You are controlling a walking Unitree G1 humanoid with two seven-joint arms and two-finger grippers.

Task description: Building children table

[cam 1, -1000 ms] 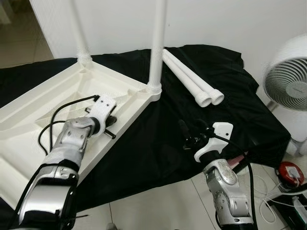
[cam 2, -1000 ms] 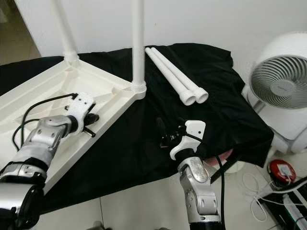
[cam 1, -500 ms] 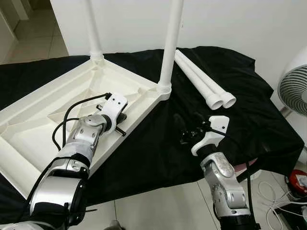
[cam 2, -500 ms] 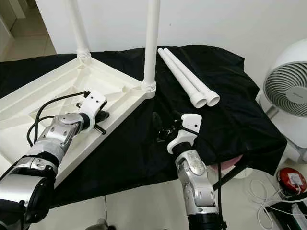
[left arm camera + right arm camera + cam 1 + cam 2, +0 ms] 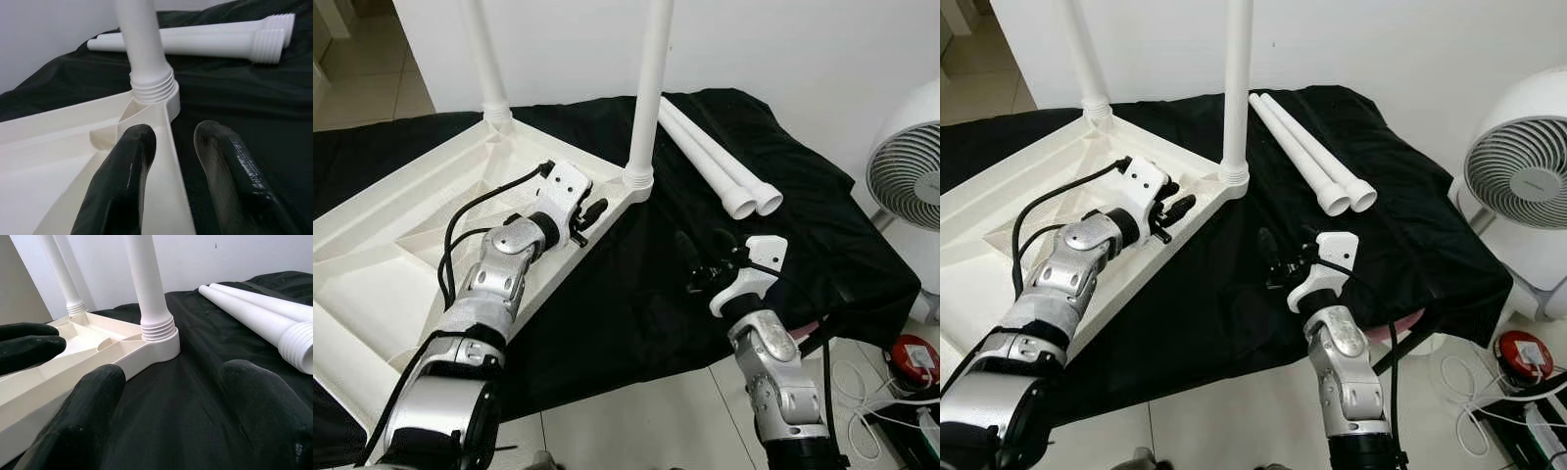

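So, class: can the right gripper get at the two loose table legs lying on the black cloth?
Probably yes: the right gripper hovers open above bare black cloth, and nothing lies between it and the loose legs.

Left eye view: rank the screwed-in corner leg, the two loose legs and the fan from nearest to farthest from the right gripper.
From the right gripper:
1. The loose legs, lying side by side on the black cloth just ahead; their threaded ends are nearest.
2. The screwed-in corner leg, ahead to the robot's left, nearly as close.
3. The fan, far right, off the cloth.
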